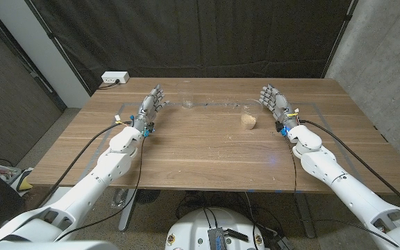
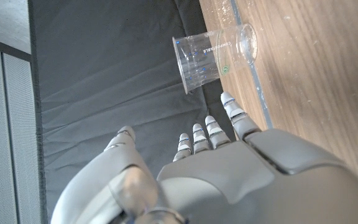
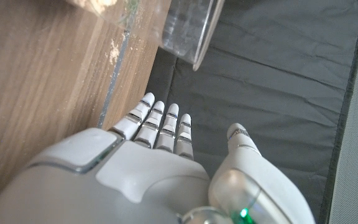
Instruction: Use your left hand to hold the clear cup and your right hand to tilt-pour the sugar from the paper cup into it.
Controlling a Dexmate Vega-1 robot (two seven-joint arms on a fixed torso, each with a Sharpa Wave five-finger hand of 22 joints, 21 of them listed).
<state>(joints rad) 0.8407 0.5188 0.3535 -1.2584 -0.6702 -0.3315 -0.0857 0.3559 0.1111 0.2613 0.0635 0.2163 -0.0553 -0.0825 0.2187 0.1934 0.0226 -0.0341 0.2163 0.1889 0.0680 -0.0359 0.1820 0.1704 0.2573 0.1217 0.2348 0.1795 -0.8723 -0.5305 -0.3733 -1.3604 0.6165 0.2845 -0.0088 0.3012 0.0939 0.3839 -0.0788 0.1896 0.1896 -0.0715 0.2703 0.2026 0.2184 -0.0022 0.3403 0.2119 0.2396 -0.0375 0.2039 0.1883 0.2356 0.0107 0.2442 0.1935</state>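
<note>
With both hands open and empty, we ease our left hand (image 1: 151,105) toward the upright clear cup (image 1: 187,99) just beside it, leaving the paper cup (image 1: 248,122) near our right hand (image 1: 274,103) untouched.

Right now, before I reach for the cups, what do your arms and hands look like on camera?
Both arms are smooth white shells with black cables running along them. The left hand and right hand are silver-grey metal with segmented fingers. Small blue and yellow fittings sit at each wrist, and a green light glows at the right hand's base in its wrist view.
</note>
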